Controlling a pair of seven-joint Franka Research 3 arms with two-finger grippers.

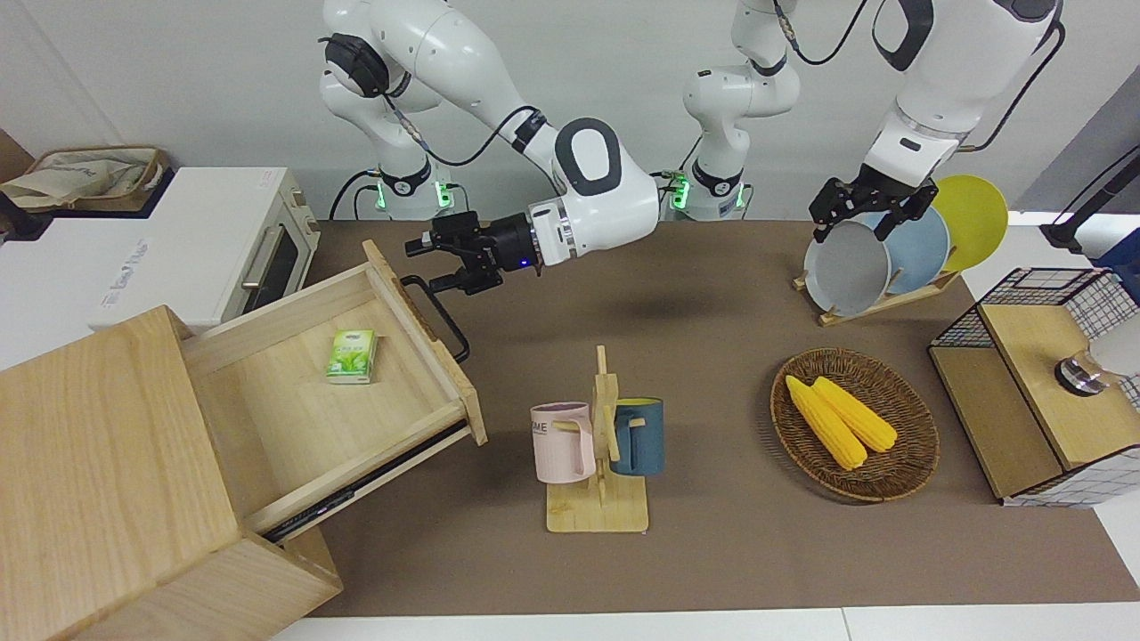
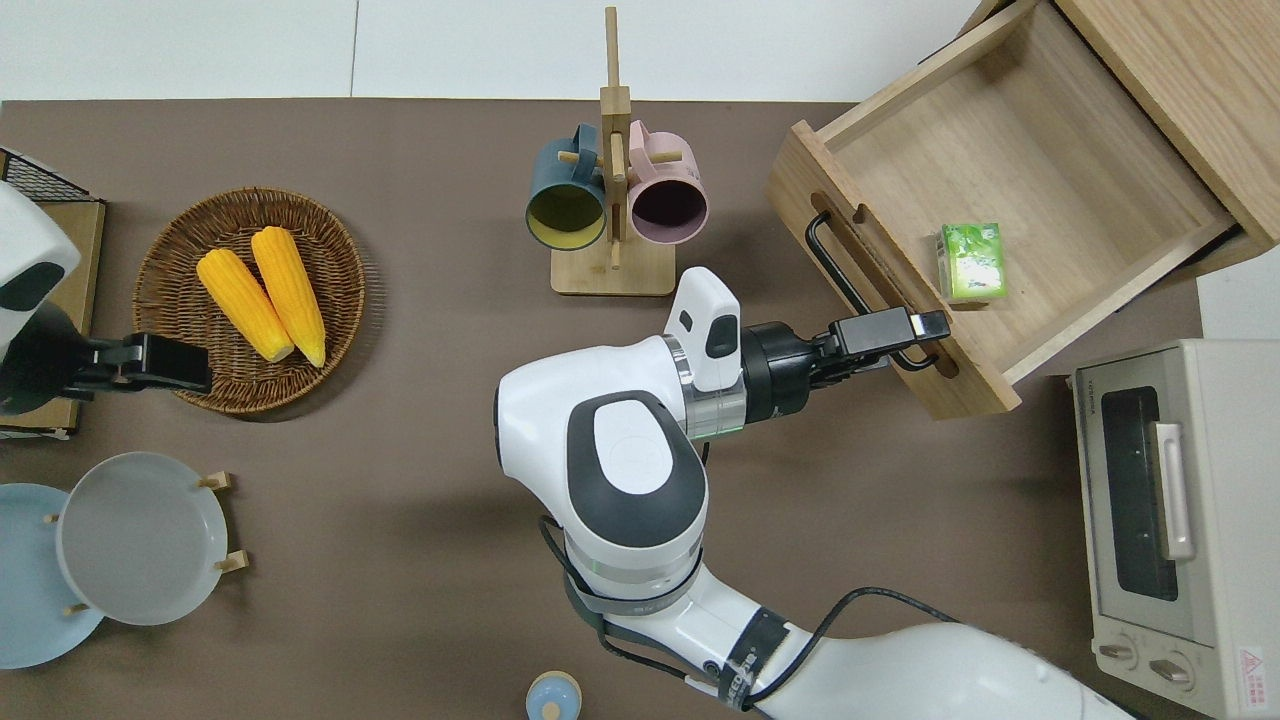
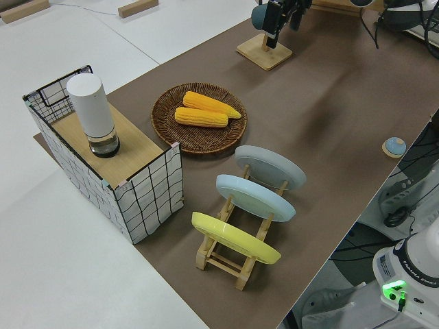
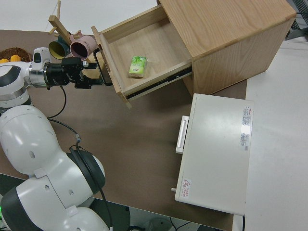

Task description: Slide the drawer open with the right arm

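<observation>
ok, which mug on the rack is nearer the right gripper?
The pink mug. It hangs on the rack's drawer side, toward the right gripper; the blue mug hangs on the basket side.

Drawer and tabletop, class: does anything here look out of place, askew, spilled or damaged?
Nothing stands out. The drawer is pulled well out, a small green box lying flat inside. The right pincer is at the black handle. Mugs, corn and plates sit tidily.
</observation>
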